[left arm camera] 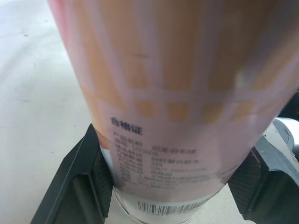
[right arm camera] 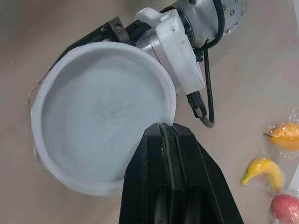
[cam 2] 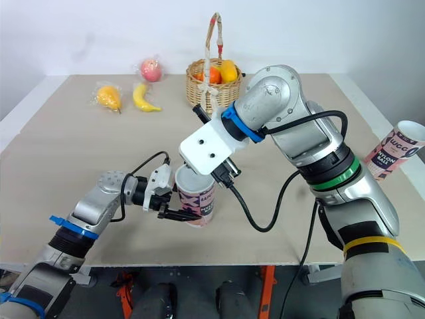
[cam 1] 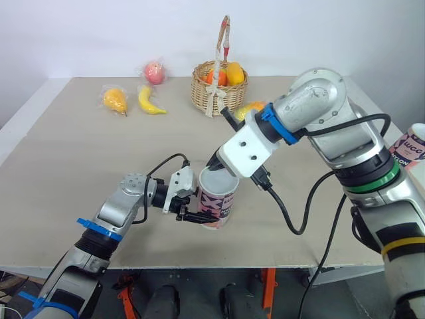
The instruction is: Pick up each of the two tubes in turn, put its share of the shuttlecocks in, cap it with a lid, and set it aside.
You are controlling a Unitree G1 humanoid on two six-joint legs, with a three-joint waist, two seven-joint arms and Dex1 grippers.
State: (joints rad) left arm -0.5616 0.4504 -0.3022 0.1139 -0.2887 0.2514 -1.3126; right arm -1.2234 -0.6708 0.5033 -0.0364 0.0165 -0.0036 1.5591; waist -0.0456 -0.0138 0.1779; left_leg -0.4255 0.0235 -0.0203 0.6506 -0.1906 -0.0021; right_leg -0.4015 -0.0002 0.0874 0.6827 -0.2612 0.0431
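At the lower centre of the left eye view, the shuttlecock tube (cam 1: 218,203) stands nearly upright over the table (cam 1: 80,173), leaning a little. I cannot tell whether its base rests on the tabletop. The left gripper (cam 1: 192,214) is clamped on the tube's lower body, and its black pads (left arm camera: 100,182) press either side of the printed wall just above the barcode.

A white lid (right arm camera: 103,116) sits over the tube's mouth. The right gripper (right arm camera: 162,127) hovers at the lid's edge with its two fingers pressed together and their tips touching the rim. Whether any of the rim is nipped between them I cannot tell.

The tube looks like thin glossy card, so I judge it light, stiff along its length, easily dented by a hard squeeze, and somewhat slippery. The low hold looks sound, since the closed base should brace the wall there. The lid looks like thin, bendy plastic, best pushed down at the rim and not in the middle.

The second tube (cam 2: 398,147) lies tilted at the right edge of the frame, well apart.
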